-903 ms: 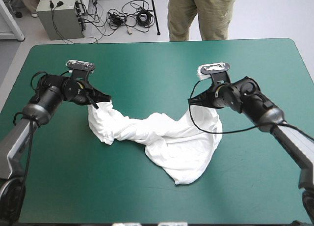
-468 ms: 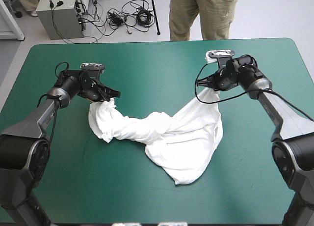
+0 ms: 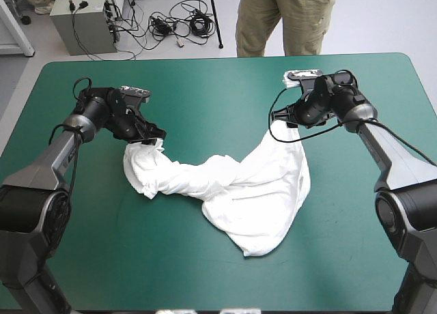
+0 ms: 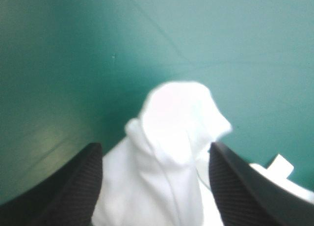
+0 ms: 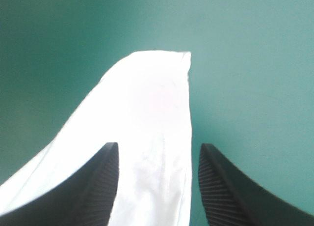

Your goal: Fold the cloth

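The white T-shirt lies crumpled in a wide V on the teal-green cover, its bulk toward the near side and one end reaching to each gripper. My left gripper sits low at the left end. In the left wrist view its black fingers stand apart, with a bunched white peak of T-shirt loose between them; left gripper open. My right gripper is at the right end, toward the far edge. It is open, with a flat tongue of T-shirt lying between and ahead of its fingers.
Bare teal-green cover stretches between the two grippers and on to the table's far edge. Wide strips of cover also run along the near edge and both sides.
Earlier both grippers were shut on the T-shirt's ends, the right one drawing its end toward the far edge. Now both have opened and the ends rest loose between the fingers.
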Controlling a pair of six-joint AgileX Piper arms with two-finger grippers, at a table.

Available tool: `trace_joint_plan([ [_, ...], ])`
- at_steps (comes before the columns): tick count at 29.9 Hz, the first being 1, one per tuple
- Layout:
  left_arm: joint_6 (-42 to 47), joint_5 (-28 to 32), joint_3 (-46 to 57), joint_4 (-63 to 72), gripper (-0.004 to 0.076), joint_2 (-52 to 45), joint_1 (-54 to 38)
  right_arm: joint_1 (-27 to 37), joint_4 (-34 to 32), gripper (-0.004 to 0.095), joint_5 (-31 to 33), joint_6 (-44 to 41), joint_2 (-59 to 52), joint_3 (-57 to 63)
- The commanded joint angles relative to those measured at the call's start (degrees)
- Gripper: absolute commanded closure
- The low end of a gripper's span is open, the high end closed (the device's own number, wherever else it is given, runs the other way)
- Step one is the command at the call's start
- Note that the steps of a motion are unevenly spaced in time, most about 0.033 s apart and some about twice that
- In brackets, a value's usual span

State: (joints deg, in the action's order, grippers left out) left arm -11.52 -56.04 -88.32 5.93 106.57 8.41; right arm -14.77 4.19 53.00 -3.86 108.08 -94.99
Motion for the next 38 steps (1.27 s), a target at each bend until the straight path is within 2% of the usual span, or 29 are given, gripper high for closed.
trace_joint_plan([
  [1, -0.12, -3.17, -4.99, -0.76, 0.02, -7.46, -0.55, 0.32, 1.27, 0.0409, 2.11, 2.12, -6.57, -2.07],
  [4, -0.44, -3.54, -5.19, -3.53, 0.0218, -12.83, -0.55, 0.32, 0.77, 0.0423, 5.68, 2.38, -10.47, -2.07],
  [7, -0.44, -6.49, -5.19, -4.22, 0.0232, -18.51, -0.55, 0.32, 1.28, 0.0446, 8.97, 2.38, -14.53, -2.07],
  [12, -0.57, -10.13, -3.8, -5.5, 0.0232, -27.08, -0.55, 0.32, 4.7, 0.0458, 13.58, 2.6, -21.91, 1.69],
  [17, -0.03, -10.23, 4.85, -5.45, 0.0232, -37.34, -0.55, 0.32, 5.13, 0.0463, 13.95, 3.3, -30.31, 10.32],
  [21, 0.13, -9.05, 12.65, -4.48, 0.0232, -41.71, -0.55, 0.32, 5.44, 0.0463, 14.18, 3.3, -33.56, 13.46],
  [28, -0.62, -6.87, 16.53, -3.69, 0.0232, -40.77, 1.69, 0.32, 8.37, 0.0463, 12.84, 3.3, -34.32, 13.7],
  [38, -0.76, -6.99, 16.53, -5.52, 0.0232, -26.37, 6.08, 0.32, 8.76, 0.0465, 11.63, 3.3, -34.32, 13.7],
])
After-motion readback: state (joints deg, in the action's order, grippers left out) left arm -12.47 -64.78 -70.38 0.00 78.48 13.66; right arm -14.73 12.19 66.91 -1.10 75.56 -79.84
